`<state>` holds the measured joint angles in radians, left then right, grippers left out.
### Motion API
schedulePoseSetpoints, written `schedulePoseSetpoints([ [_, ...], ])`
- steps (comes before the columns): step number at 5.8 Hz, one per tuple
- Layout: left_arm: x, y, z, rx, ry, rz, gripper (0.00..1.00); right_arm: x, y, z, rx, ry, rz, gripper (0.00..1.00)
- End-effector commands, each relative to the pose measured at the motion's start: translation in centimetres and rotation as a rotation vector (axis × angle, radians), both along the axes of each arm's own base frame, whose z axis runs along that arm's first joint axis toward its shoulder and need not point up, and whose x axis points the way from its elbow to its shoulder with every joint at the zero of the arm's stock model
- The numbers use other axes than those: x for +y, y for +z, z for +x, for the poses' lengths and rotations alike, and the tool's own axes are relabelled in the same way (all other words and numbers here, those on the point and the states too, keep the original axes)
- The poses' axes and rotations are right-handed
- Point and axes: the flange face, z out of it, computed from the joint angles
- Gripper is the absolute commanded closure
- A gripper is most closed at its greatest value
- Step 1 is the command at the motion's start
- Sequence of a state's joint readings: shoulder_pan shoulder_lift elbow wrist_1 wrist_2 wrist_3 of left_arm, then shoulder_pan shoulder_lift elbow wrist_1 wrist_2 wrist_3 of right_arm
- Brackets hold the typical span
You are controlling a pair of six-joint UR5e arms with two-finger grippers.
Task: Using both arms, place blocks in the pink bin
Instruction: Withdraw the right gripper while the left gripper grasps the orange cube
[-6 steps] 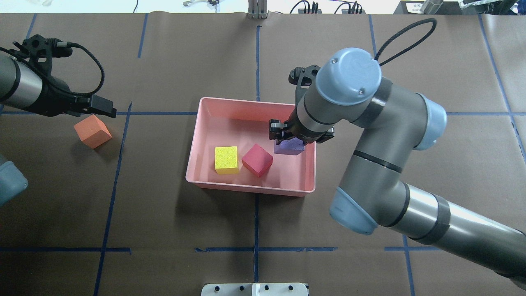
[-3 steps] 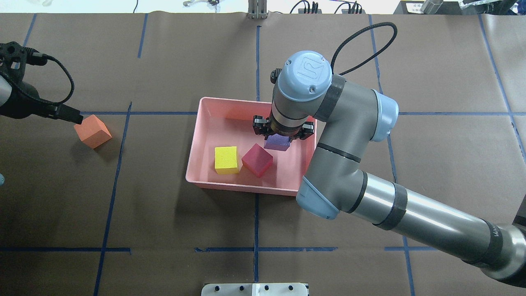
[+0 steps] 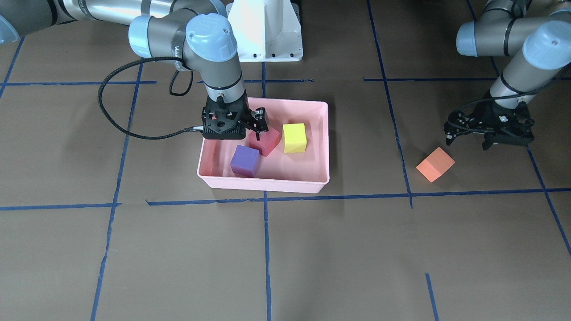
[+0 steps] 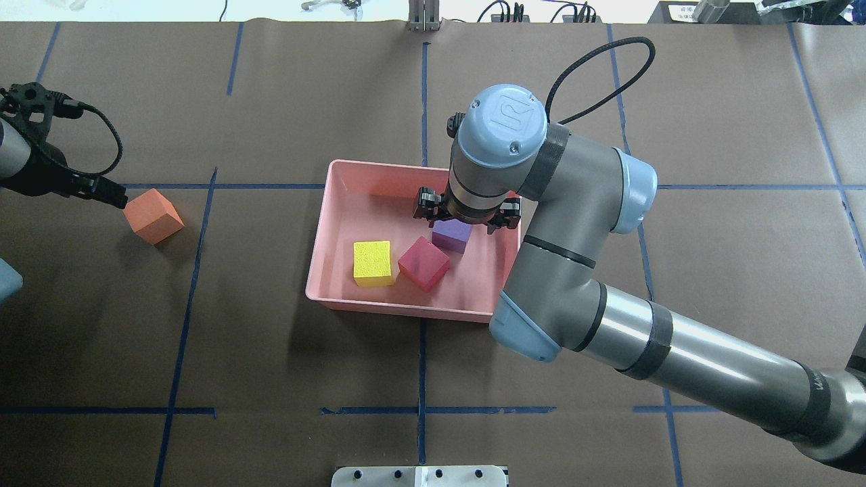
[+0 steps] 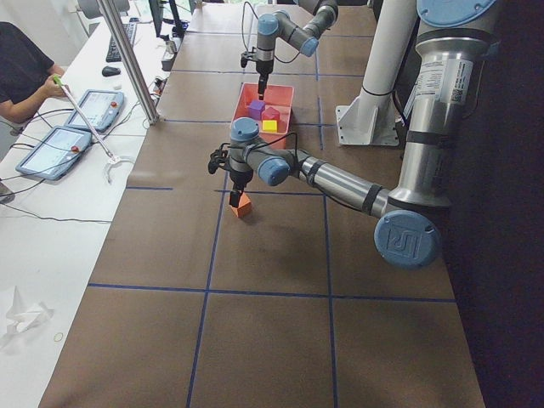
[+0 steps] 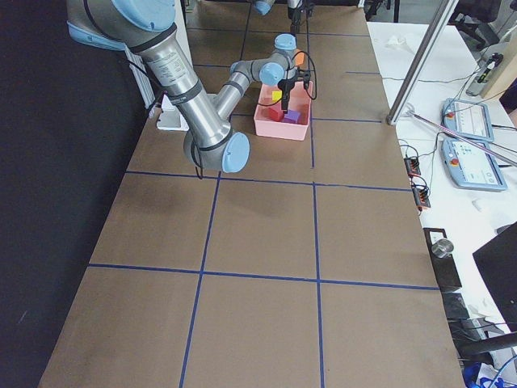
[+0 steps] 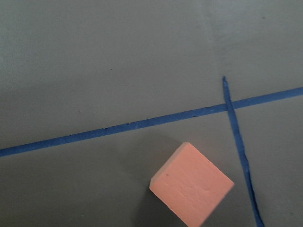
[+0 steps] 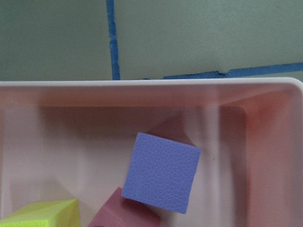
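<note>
Overhead exterior: purple block [image 4: 452,235] loose in pink bin [image 4: 406,308], right gripper [image 4: 467,216] spread above. Orange block [image 4: 153,216] on table, left of bin, beside spread left gripper [image 3: 487,139]. Risk: skewed cube twists out when claw closes.

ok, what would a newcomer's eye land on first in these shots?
The shallow light-pink plastic bin mid-table holds a yellow-green foam cube, a red-pink one and a purple one. The right gripper hangs open just above the purple. A lone orange foam cube sits on the brown table at the robot's left, with the left gripper beside it.
</note>
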<state>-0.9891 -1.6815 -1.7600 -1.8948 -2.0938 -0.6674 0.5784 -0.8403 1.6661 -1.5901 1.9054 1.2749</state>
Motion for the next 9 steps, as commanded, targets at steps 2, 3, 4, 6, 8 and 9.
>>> schedulePoseSetpoints([
  [2, -1.5, 0.5, 1.7, 0.102, -0.359, -0.413, 0.0, 1.5, 0.7, 2.5, -0.021, 0.0, 0.01, 0.0],
  [3, -2.3, -0.7, 2.7, 0.141, -0.499, -0.552, 0.0, 1.6, 0.7, 2.7, -0.023, 0.001, 0.013, 0.0],
  [4, -2.3, -0.5, 3.0, 0.173, -0.572, -0.622, 0.0, 2.4, 0.8, 4.2, -0.038, 0.002, 0.023, 0.0],
  [6, -2.4, 1.2, 3.9, 0.19, -0.574, -0.628, 0.0, 2.2, 1.4, 11.9, -0.008, 0.065, 0.01, 0.0],
  [8, -1.6, 2.4, 5.9, 0.162, -0.546, -0.64, 0.0, 2.8, 2.4, 14.0, 0.013, 0.08, -0.004, 0.0],
  [9, -0.9, 2.9, 6.9, 0.146, -0.527, -0.641, 0.0, 2.7, 2.5, 14.8, 0.012, 0.091, -0.003, 0.0],
])
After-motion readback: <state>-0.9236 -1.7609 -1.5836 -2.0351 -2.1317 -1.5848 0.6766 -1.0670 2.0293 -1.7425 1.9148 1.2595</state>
